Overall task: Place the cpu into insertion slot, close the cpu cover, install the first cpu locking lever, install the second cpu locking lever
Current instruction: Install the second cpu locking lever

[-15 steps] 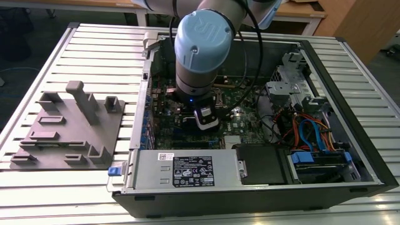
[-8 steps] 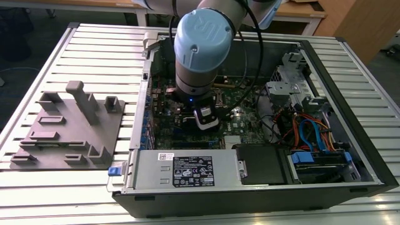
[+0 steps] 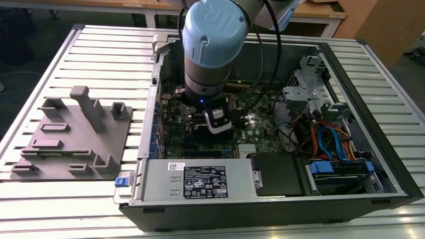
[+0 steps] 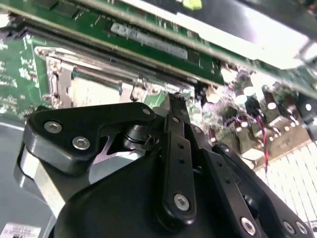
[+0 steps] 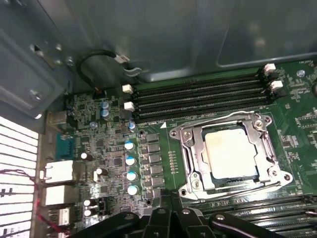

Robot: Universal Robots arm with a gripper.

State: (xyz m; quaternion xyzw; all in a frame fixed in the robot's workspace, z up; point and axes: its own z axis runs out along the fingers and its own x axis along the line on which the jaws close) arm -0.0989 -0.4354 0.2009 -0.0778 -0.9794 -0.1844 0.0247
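open room above the insertion slot (image 5: 232,153), memory slots (image 5: 198,96) beside it, case wall (image 5: 148,34) beyond

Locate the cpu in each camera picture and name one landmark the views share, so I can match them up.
Exterior view: the socket area lies under the arm's wrist, and I cannot make out the cpu.
First wrist view: the cpu sits in the insertion slot, framed by the cpu cover.
Second wrist view: the cpu is just beyond the gripper's black linkage.
Shared landmark: the long black memory slots beside the socket.

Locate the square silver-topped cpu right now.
The square silver-topped cpu sits in the silver-rimmed insertion slot on the green motherboard, beside the long black memory slots in the first wrist view.
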